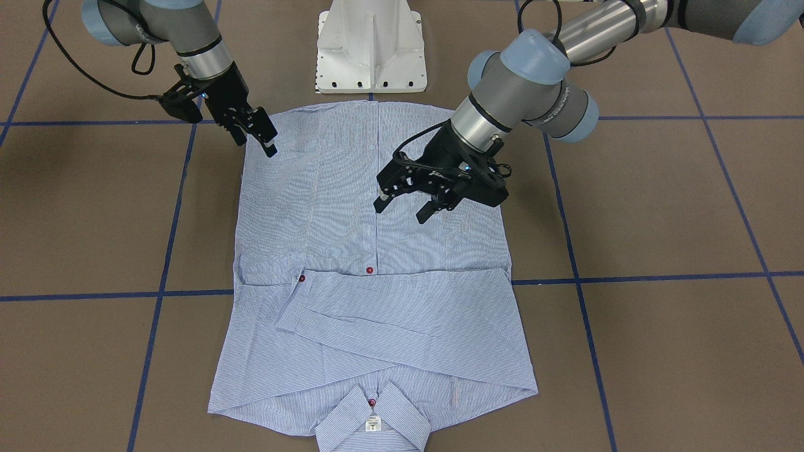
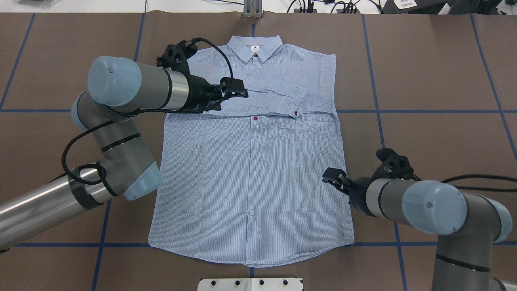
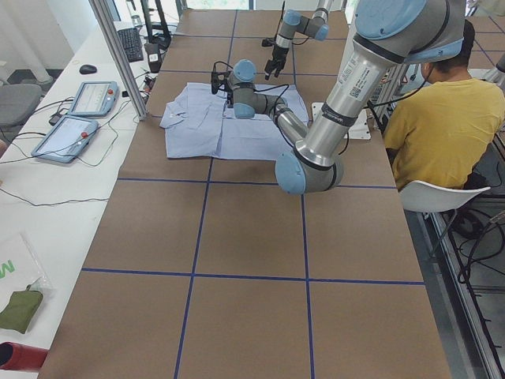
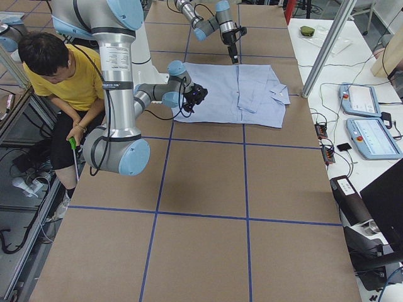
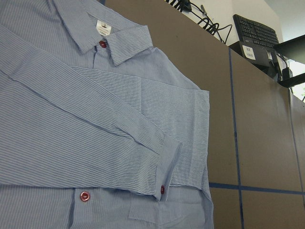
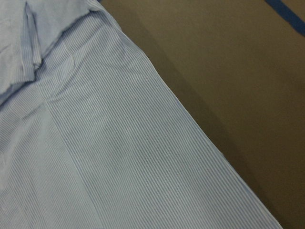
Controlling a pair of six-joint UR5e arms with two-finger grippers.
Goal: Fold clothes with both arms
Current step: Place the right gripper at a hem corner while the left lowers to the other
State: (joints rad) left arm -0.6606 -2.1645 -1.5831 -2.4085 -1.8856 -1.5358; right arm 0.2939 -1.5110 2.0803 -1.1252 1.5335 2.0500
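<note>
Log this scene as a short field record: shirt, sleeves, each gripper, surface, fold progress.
garment: light blue striped shirt, flat, front up, buttoned
collar: at the end away from the robot
sleeves: folded in across the chest
left gripper: open, empty, over the shirt body beside the button line
right gripper: open, empty, at the shirt's side edge, toward the hem
surface: brown table with a blue tape grid
progress: body not yet folded

table (image 2: pixel 444 60): brown, blue tape lines (image 2: pixel 424 111) | side bench (image 3: pixel 39 237): white (cluttered)
</note>
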